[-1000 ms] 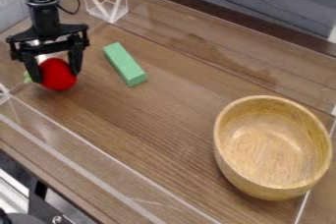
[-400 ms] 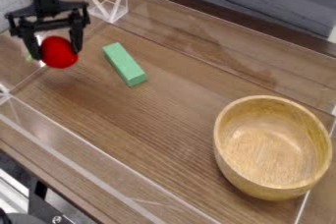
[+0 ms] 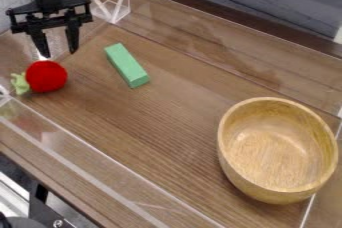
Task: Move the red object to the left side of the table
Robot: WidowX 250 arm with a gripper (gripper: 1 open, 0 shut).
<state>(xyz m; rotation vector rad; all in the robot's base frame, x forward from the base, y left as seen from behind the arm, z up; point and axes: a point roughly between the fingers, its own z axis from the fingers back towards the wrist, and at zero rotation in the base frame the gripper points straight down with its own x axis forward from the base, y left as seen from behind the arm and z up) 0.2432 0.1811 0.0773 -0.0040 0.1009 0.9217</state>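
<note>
Three loose things are counted on the table point(image 3: 174, 112): one red object point(image 3: 47, 76), one green rectangular block point(image 3: 127, 64) and one wooden bowl point(image 3: 278, 149). One robot arm is seen, entering at the upper left corner of the view, with one gripper point(image 3: 54, 43).

The red object is seen as a small, round, bright red toy fruit with a little green leafy tip at its left side. It is far smaller than the bowl. It is found lying on the brown wood-grain tabletop near the left edge, close beside the low clear acrylic wall point(image 3: 80, 162), and to the left of the green block, from which it is kept apart by a strip of bare wood. The bowl is placed well apart from it, at the lower right of the table.

The arm is held upright, with the gripper pointed straight down. The black fingers point(image 3: 74, 35) are spread apart and nothing is clasped between them. The gripper is seen above and just behind the red object, with a clear gap between the fingertips and the fruit, so that no touch is made.
</note>
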